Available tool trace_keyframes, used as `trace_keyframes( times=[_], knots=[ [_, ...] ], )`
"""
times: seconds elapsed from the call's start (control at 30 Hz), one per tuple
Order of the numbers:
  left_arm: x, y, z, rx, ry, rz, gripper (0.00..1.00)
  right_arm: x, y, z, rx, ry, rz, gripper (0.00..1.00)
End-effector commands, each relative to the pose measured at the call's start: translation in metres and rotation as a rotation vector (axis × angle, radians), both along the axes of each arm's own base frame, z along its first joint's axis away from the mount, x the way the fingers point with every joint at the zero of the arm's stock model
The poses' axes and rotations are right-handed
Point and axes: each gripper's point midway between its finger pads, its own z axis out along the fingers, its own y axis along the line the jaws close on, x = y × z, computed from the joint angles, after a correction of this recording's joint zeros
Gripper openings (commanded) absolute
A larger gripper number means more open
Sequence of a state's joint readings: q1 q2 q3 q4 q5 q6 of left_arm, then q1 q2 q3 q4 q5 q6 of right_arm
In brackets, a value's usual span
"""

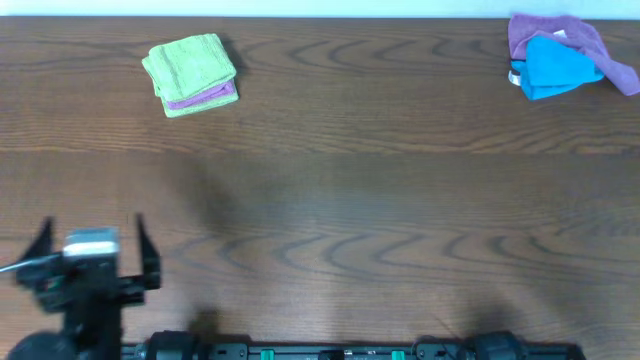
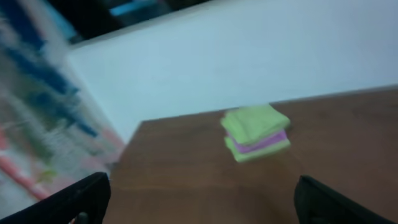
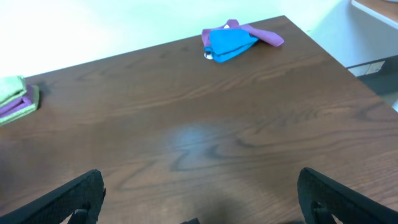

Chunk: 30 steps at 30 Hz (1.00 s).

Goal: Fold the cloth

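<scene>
The cloth (image 1: 190, 62), where is it lying?
— At the far left of the table (image 1: 350, 200), folded small, the top of a little pile. Under it a purple layer (image 1: 212, 97) peeks out, and below that comes a green layer (image 1: 190, 108) (whether that bottom one is a separate piece, I cannot tell).
— Which way does it run?
— It is nearly square, so the long axis is faint: roughly left to right, turned a little so the right end sits nearer the far edge. The left wrist camera, though blurred, shows the same pile (image 2: 256, 134) straight ahead.
— And the arms?
— The left gripper (image 1: 93, 225) sits at the near left edge, well apart from the pile, fingers spread wide and holding nothing. The right gripper (image 3: 202, 205) shows only in its own camera, and it too is spread wide, with nothing held.
— Anything between them and the pile?
— Brown wood grain, as far as the views show.
— What else is on the table?
— A crumpled blue cloth (image 1: 555, 65) lying on a purple cloth (image 1: 570, 35) in the far right corner, well away from the pile.
</scene>
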<state>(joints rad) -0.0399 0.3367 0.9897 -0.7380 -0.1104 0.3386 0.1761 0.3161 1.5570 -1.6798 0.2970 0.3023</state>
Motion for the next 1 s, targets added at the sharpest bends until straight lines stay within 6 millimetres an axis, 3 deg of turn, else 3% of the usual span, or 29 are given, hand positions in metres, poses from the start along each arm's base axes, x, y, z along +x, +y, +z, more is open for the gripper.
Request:
trace_keyframes(
  times=[0.0,0.23,0.6,0.8,0.97],
  knots=[
    [0.011,-0.033,-0.037,0.007,0.024,-0.192,0.96,0.002,-0.002,0.000,-0.017,0.007,0.007,0.99],
    [0.036,-0.067,-0.108,-0.077,0.035,-0.380,0.95,0.002,-0.002,0.000,-0.017,0.007,0.007,0.99],
    [0.053,-0.070,-0.178,-0.085,0.101,-0.393,0.96,0.002,-0.002,0.000,-0.017,0.007,0.007,0.99],
    [0.059,-0.026,-0.194,-0.442,0.110,-0.034,0.96,0.002,-0.002,0.000,-0.017,0.007,0.007,0.99],
    [0.057,-0.007,-0.196,-0.440,0.097,0.077,0.95,0.002,-0.002,0.000,-0.017,0.007,0.007,0.99]
  ],
)
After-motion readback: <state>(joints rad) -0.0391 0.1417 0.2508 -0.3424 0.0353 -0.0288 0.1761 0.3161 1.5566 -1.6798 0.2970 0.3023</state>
